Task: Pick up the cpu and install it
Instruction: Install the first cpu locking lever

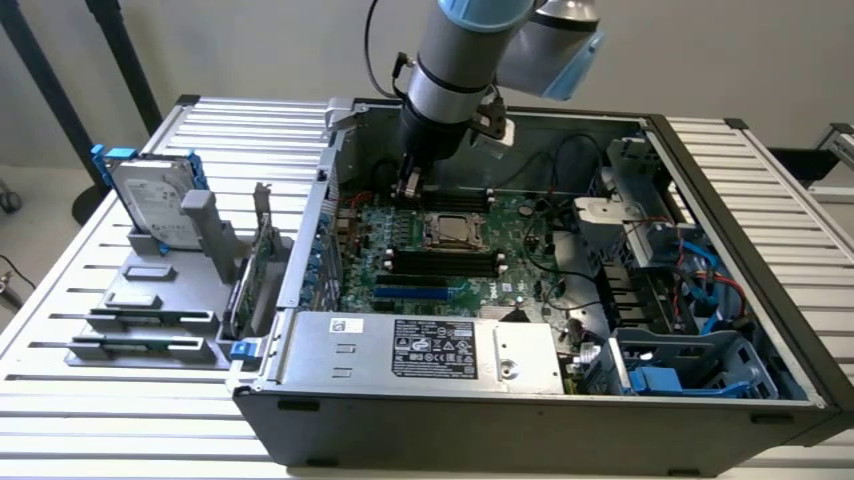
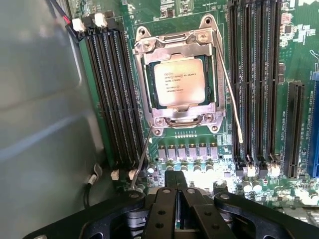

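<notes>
I note an open computer case [image 1: 534, 425] standing on the slatted worktop [image 1: 120, 430]. In the exterior view, a silver power supply [image 1: 334, 350] sits at six o'clock from the green board [image 1: 363, 290]. At nine o'clock from the case, a grey rack [image 1: 147, 300] holds a hard drive [image 1: 150, 200] upright. Black memory slots [image 2: 112, 99] line the board.
</notes>
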Available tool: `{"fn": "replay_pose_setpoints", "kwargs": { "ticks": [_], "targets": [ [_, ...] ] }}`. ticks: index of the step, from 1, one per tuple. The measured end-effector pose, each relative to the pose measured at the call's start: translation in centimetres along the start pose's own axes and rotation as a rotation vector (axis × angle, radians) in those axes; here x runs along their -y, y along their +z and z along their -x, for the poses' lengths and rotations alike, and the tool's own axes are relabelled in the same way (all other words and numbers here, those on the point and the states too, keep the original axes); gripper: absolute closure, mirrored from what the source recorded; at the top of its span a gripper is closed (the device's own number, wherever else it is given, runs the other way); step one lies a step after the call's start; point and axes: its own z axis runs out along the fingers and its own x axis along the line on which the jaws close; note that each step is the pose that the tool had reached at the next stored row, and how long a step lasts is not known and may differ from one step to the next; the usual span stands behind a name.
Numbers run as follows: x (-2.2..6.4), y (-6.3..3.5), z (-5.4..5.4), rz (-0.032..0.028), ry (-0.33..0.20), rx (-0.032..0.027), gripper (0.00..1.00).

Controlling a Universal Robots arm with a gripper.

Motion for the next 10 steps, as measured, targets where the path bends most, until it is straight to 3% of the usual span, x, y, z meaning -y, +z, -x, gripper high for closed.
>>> {"fn": "replay_pose_setpoints", "kwargs": {
  "ticks": [5,10],
  "targets": [
    [0.21,-0.01,0.05,0.0039,0.028,-0.0079,0.89],
    [0.38,-0.34,0.09,-0.0022,0.052,-0.0321,0.89]
  ]
}}
